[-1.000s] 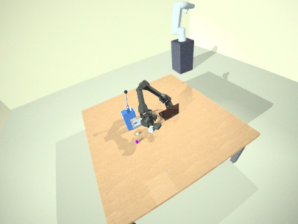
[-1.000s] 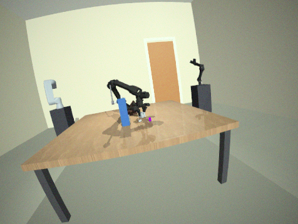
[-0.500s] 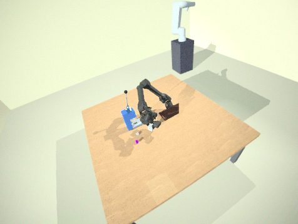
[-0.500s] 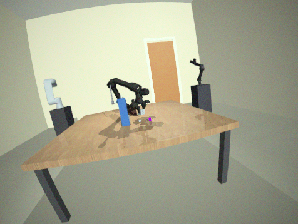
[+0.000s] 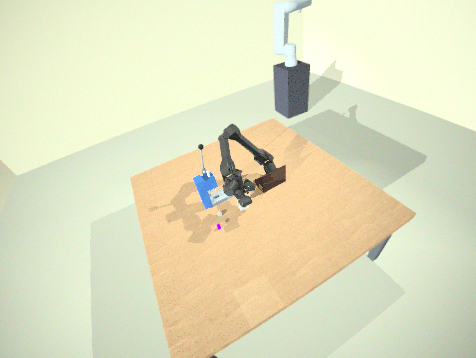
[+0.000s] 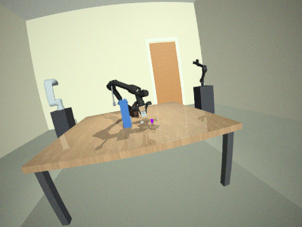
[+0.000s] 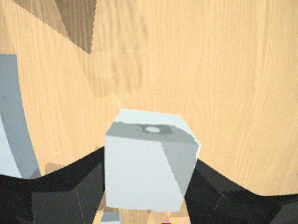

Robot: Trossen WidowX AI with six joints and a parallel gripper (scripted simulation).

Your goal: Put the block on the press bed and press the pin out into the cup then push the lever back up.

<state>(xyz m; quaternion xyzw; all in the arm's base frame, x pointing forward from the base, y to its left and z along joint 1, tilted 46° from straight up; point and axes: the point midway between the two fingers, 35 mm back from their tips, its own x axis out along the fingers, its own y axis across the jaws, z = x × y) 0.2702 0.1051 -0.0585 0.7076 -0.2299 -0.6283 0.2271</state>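
Note:
My gripper (image 5: 244, 202) (image 6: 144, 110) (image 7: 147, 152) is shut on the white block (image 5: 242, 207) (image 6: 143, 114) (image 7: 142, 175), with a black finger on each side. The block looks upright and a little above the table. A pale round pin end (image 7: 153, 130) shows in its top face. The blue press (image 5: 204, 190) (image 6: 125, 114) stands beside the gripper, its pale bed (image 5: 218, 197) reaching towards the arm. Its lever (image 5: 202, 160) (image 6: 113, 95) stands up, with a black knob (image 5: 200, 146). The punch and the cup cannot be made out.
A small magenta piece (image 5: 218, 226) (image 6: 151, 121) and a small white piece (image 5: 219, 214) (image 6: 141, 122) (image 7: 111, 218) lie on the table near the press. A dark brown panel (image 5: 272, 179) (image 6: 135, 113) stands beside the arm.

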